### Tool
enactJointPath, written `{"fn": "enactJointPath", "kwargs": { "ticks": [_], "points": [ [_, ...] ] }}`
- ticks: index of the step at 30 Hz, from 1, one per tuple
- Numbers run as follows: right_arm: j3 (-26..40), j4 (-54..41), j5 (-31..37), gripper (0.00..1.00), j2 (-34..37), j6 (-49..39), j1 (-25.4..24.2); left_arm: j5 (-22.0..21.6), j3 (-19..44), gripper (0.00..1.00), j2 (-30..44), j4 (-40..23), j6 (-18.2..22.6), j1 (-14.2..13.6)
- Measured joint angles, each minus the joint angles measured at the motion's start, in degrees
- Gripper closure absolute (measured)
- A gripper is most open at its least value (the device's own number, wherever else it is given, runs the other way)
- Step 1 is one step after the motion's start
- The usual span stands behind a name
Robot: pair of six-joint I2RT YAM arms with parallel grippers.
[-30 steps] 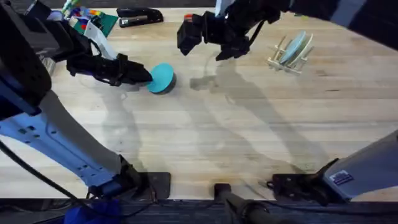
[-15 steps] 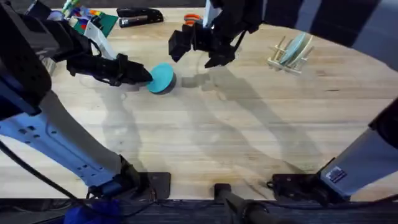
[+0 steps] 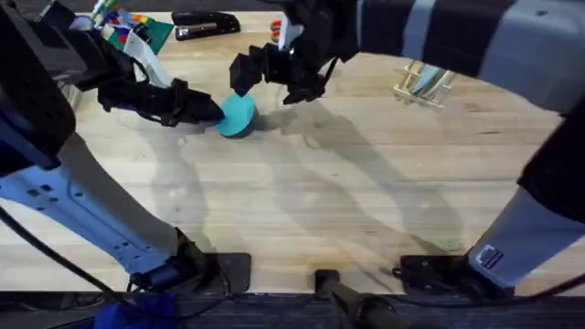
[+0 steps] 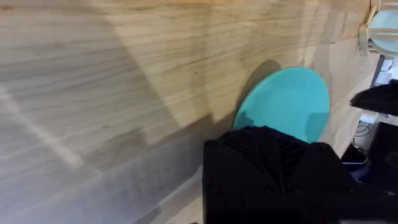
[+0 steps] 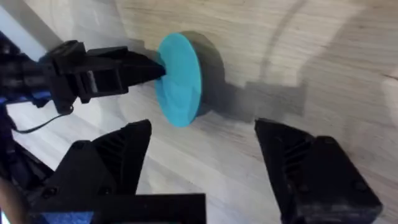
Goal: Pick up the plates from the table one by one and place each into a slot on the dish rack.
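A teal-blue plate (image 3: 239, 114) stands tilted on its edge on the wooden table (image 3: 347, 201), at the back left. My left gripper (image 3: 216, 111) is shut on the plate's left rim. In the right wrist view its black fingers (image 5: 140, 68) meet the teal plate (image 5: 180, 78). My right gripper (image 3: 270, 80) hangs open just behind and right of the plate, touching nothing, and its own view shows the right gripper (image 5: 208, 168) with fingers spread wide. The dish rack (image 3: 422, 84) stands at the back right, half hidden by the right arm, with a pale blue-grey plate (image 4: 384, 22) in it.
A black stapler (image 3: 206, 23) lies at the table's far edge. A green baseplate with coloured bricks (image 3: 137, 32) sits at the back left corner. Orange scissor handles (image 3: 277, 27) show behind the right gripper.
The right arm has swung left from the table's middle toward the teal plate. The left gripper and the plate have stayed put.
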Motion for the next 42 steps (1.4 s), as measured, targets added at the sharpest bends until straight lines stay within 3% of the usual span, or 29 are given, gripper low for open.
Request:
{"fn": "enactJointPath", "kwargs": {
  "ticks": [20, 42],
  "points": [
    [0.01, 9.98, -2.79, 0.007, 6.72, 7.08, 1.20, -0.02, 0.00, 0.959, 0.00, 0.00, -0.02, 0.00],
    [0.20, 12.92, -4.52, 0.034, 10.10, 10.30, 1.28, -0.04, 0.00, 0.959, 0.00, 0.00, -0.02, 0.00]
  ]
}}
